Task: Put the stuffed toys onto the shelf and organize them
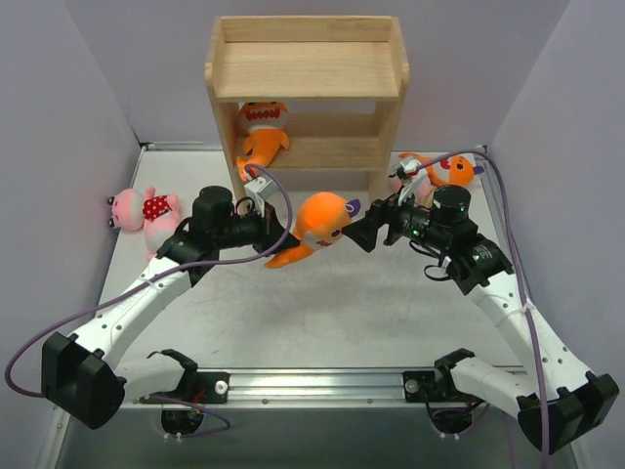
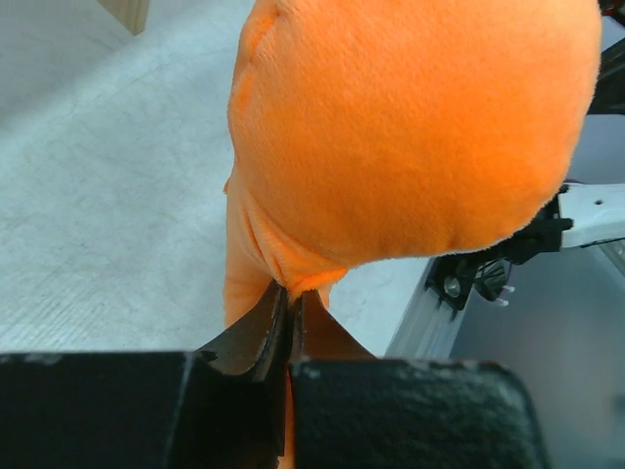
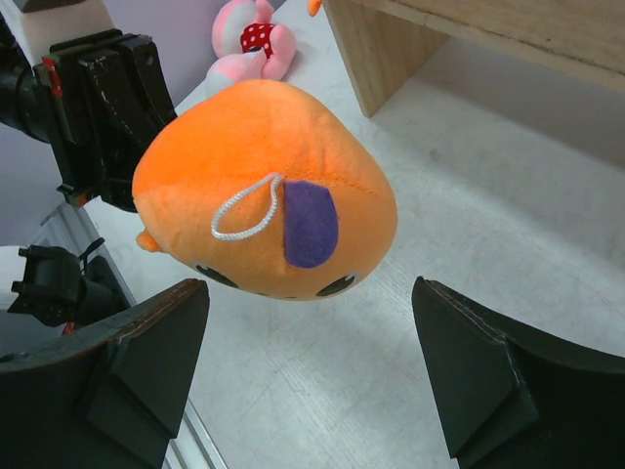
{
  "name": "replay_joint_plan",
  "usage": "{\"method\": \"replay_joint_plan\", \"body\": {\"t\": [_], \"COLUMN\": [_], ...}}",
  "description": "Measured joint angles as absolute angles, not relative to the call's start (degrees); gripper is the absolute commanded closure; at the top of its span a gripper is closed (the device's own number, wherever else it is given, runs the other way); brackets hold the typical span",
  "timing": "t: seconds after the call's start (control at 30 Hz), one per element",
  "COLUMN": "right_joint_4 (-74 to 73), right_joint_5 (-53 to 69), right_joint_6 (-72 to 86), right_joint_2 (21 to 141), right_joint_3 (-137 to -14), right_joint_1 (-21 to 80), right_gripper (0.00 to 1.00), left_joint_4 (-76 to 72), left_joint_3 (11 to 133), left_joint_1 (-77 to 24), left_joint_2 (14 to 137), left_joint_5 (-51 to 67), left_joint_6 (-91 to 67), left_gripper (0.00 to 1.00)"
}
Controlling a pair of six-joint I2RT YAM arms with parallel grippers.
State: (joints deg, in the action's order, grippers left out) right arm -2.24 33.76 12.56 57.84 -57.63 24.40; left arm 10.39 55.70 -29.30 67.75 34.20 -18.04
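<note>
The orange fish toy (image 1: pixel 319 225) hangs above the table at the centre of the top view, just in front of the shelf (image 1: pixel 308 70), with its long axis running from the tail at lower left to the rounded head at upper right. A thin fold of plush on its tail side is pinched in the left gripper (image 2: pixel 289 318), jaws pressed together on it, while the right gripper (image 1: pixel 361 233) sits just right of the head, jaws spread wide and holding nothing. In the right wrist view the head lies straight ahead between those fingers (image 3: pixel 146 362), so the right arm is the nearer one to take it, probably with a short advance toward frame left.
</note>
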Motion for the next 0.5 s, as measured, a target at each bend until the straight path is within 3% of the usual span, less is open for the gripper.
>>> {"method": "replay_joint_plan", "body": {"t": [0.5], "right_joint_4": [7.55], "right_joint_5": [45.89], "right_joint_6": [12.12], "right_joint_2": [65.82], "right_joint_3": [-57.65], "right_joint_1": [26.57], "right_gripper": [0.16], "left_joint_4": [2.66], "left_joint_3": [53.15], "left_joint_1": [-25.93], "left_joint_2": [66.24], "left_joint_5": [44.73], "left_joint_6": [-29.41], "left_gripper": [0.98]}}
